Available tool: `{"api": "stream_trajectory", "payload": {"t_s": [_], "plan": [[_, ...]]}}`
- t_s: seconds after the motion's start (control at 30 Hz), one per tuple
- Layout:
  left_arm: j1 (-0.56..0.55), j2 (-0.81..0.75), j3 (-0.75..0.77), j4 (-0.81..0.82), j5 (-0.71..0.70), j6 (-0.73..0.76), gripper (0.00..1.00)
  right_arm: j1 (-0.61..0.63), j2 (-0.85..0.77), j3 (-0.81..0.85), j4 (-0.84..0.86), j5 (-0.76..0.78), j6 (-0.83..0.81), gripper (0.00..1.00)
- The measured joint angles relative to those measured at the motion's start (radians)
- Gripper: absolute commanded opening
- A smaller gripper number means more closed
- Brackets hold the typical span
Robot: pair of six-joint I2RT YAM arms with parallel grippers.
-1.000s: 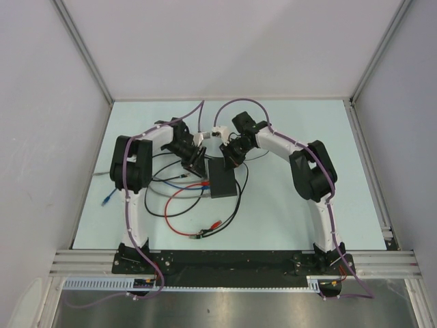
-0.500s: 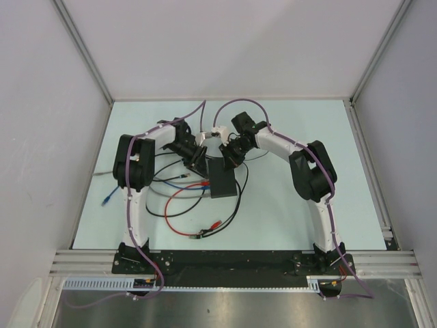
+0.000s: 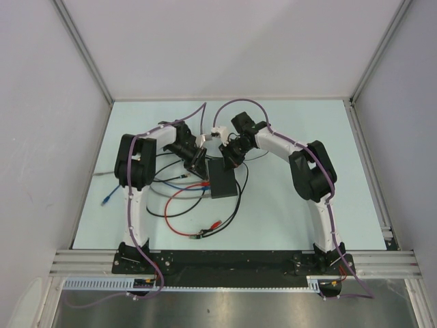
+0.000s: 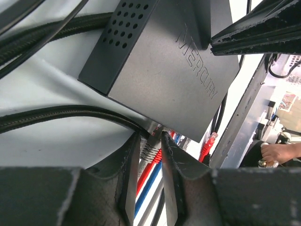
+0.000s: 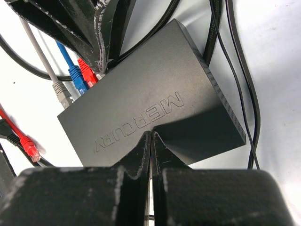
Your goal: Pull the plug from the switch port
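Note:
The switch (image 3: 220,181) is a flat matte black box lettered MERCURY (image 4: 164,70) (image 5: 150,108) lying mid-table. Red (image 5: 86,71), blue (image 5: 75,77) and grey (image 5: 60,89) plugs sit in the ports along its left edge. My left gripper (image 3: 198,161) (image 4: 151,139) is at that edge. Its fingers stand narrow, pressed on the ribbed grey boot of the plug (image 4: 150,149), with a red boot (image 4: 157,157) squeezed in beside it. My right gripper (image 3: 232,158) (image 5: 151,134) is shut, its tips resting on the switch's top.
Black cables loop round the switch (image 5: 233,70). A loose red plug (image 4: 208,143) (image 5: 28,146) lies beside it. A red lead with clips (image 3: 205,229) lies nearer the front edge and a blue plug (image 3: 106,200) at the far left. A person's hand (image 4: 277,153) shows beyond the table.
The left gripper has edged in toward the switch's port edge and its fingers have narrowed. The right arm and the switch have stayed put.

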Motion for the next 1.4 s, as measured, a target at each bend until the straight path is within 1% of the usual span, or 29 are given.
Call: {"api": "stream_trajectory", "payload": {"t_s": [0.07, 0.1, 0.17, 0.53, 0.6, 0.77, 0.93, 1.03, 1.07, 1.23, 1.27, 1.4], "plan": [[0.0, 0.003, 0.001, -0.003, 0.005, 0.001, 0.33, 0.0, 0.0, 0.0, 0.0, 0.0, 0.0, 0.0], [0.0, 0.005, 0.002, -0.004, 0.007, 0.002, 0.36, 0.0, 0.0, 0.0, 0.0, 0.0, 0.0, 0.0], [0.0, 0.013, 0.007, -0.013, 0.015, 0.007, 0.36, 0.0, 0.0, 0.0, 0.0, 0.0, 0.0, 0.0], [0.001, 0.031, 0.014, -0.039, 0.055, 0.016, 0.34, 0.003, 0.0, 0.0, 0.0, 0.004, 0.0, 0.0], [0.001, 0.031, 0.014, -0.041, 0.057, 0.018, 0.35, 0.003, 0.0, 0.0, 0.001, 0.004, 0.0, 0.0], [0.001, 0.043, 0.019, -0.055, 0.07, 0.016, 0.43, 0.003, 0.0, -0.001, 0.002, 0.004, 0.0, 0.0], [-0.002, 0.054, 0.02, -0.078, 0.096, 0.015, 0.43, 0.005, 0.0, -0.002, 0.004, 0.005, 0.0, 0.0], [-0.002, 0.056, 0.022, -0.08, 0.097, 0.015, 0.38, 0.005, 0.0, -0.002, 0.004, 0.004, 0.0, 0.0], [-0.002, 0.056, 0.022, -0.08, 0.095, 0.016, 0.35, 0.005, 0.0, -0.002, 0.004, 0.005, 0.0, 0.0], [-0.002, 0.057, 0.022, -0.079, 0.082, 0.018, 0.27, 0.006, 0.0, -0.002, 0.005, 0.005, 0.0, 0.0], [-0.003, 0.06, 0.022, -0.076, 0.082, 0.017, 0.22, 0.007, 0.0, -0.002, 0.006, 0.005, 0.0, 0.0], [-0.004, 0.061, 0.022, -0.075, 0.08, 0.008, 0.14, 0.008, 0.0, -0.002, 0.006, 0.005, 0.0, 0.0]]}}
